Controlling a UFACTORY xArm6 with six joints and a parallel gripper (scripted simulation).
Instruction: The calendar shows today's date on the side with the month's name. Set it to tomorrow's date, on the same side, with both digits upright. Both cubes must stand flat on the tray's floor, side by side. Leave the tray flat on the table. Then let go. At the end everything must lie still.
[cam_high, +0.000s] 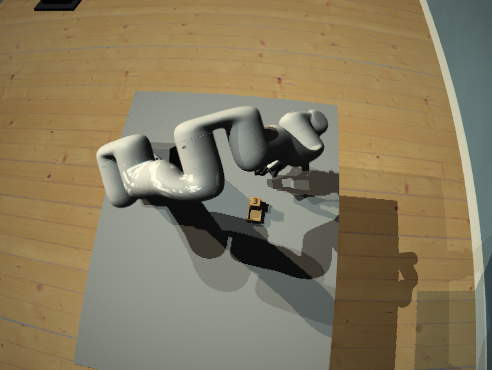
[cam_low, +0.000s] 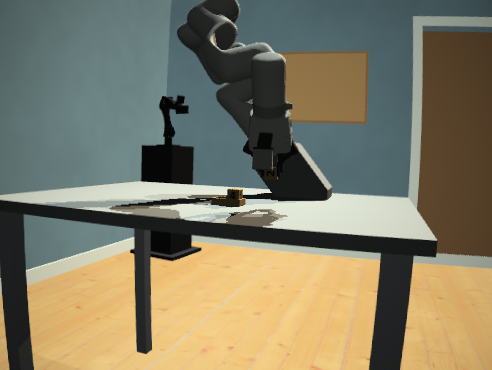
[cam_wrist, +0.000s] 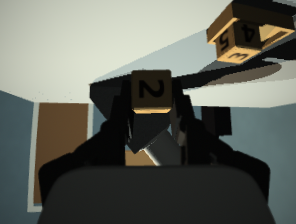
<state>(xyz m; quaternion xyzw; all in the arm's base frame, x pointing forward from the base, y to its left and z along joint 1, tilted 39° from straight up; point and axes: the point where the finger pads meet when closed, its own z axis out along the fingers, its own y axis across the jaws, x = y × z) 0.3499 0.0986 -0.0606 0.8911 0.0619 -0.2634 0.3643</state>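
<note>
My gripper (cam_wrist: 151, 92) is shut on a wooden digit cube (cam_wrist: 151, 91) whose face toward the wrist camera reads 2. It holds the cube in the air above the table, as the exterior view shows (cam_low: 270, 173). The wooden calendar tray (cam_high: 255, 210) lies on the grey table (cam_high: 210, 250) with the other cube (cam_high: 256, 201) in it, a 3 on its top face. In the wrist view that cube (cam_wrist: 235, 37) shows 3, 4 and 5 at the upper right. In the top view the arm hides the held cube.
The arm's dark base (cam_low: 300, 175) stands on the table behind the tray. A black pedestal with a small robot arm is beyond the table's far side. The table's right edge (cam_high: 336, 225) is some way from the tray.
</note>
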